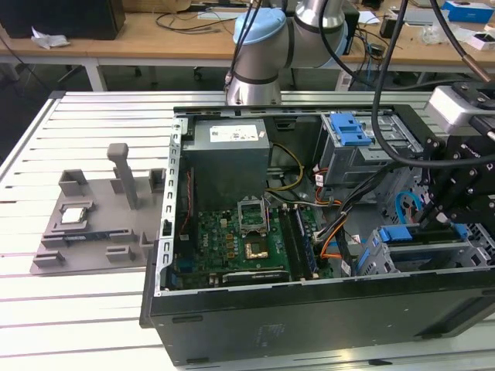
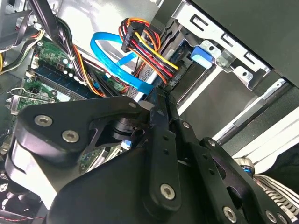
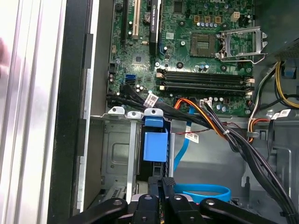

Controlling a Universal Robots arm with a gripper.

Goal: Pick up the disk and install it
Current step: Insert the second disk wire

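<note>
The install step was judged under way: the hand point(image 3: 161, 186), closed on the disk's point(image 3: 155, 145) edge, was poised inside the drive cage point(image 3: 117, 154); straight seating seemed required.

Silver arm point(image 1: 309, 11), blue-capped joint point(image 1: 259, 35), black screwed claw point(image 2: 161, 121)

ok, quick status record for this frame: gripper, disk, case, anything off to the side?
gripper: low inside the case, over the drive cage at the exterior view's right
disk: on edge in that cage, directly under the gripper; grip unclear
case: open, lying flat on the slatted table
side: grey tray with a square chip, exterior view's left
</note>
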